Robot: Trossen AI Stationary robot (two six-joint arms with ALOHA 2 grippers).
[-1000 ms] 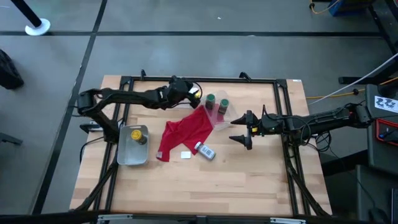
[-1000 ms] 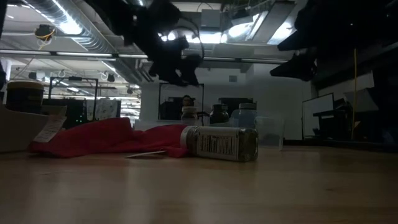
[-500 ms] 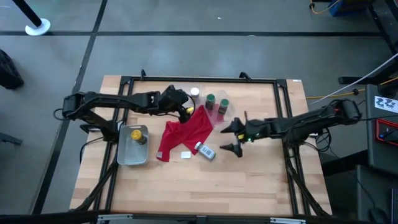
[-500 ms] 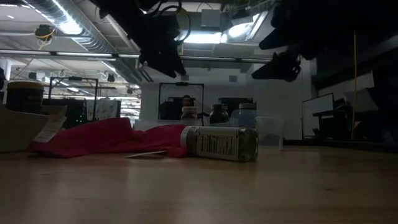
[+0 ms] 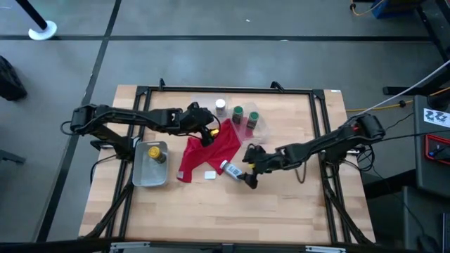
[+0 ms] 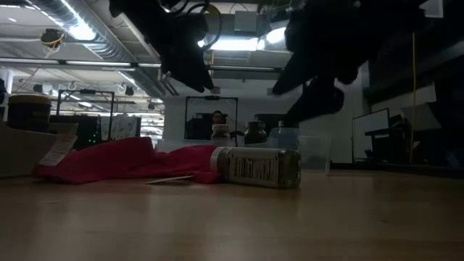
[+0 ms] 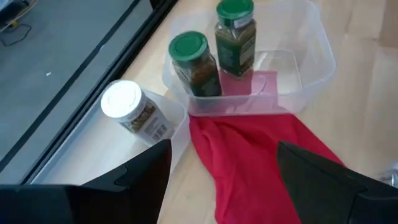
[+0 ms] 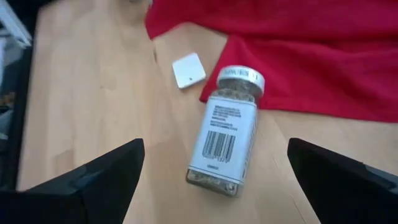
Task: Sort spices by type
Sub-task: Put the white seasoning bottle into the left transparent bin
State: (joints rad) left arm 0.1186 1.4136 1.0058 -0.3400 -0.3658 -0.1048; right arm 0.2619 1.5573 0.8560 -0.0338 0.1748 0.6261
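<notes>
Far left on the table (image 5: 295, 211): a metal tray (image 5: 144, 176) with the yellow jar (image 5: 156, 152) standing in it, near its far end.

Left gripper (image 5: 206, 133) sits over the upper edge of the red cloth (image 5: 207, 151), fingers partly open with nothing between them. Its wrist view looks past both fingers at the cloth and the tubs beyond.

Just past it, a white-capped labelled jar (image 7: 130, 107) stands upright in a shallow clear tub (image 7: 177, 121). That tub touches a deeper clear tub (image 7: 298, 62) on its right. The deeper tub holds the two green-capped jars, both upright and side by side: left one (image 7: 194, 62), right one (image 7: 235, 34). A corner of the red cloth runs under the edge of the deeper tub.

Below the cloth's lower edge lies a small white tag (image 8: 188, 70) flat on the wood. Next to it the second labelled jar (image 8: 225, 130) lies on its side, silver cap touching the cloth's edge, barcode facing up.

Right gripper (image 5: 249, 176) hovers just right of that lying jar, fingers wide open on either side of it in the wrist view, not touching it, empty. The low view shows it above the table (image 6: 232, 217), clear of the jar (image 6: 255, 167).
</notes>
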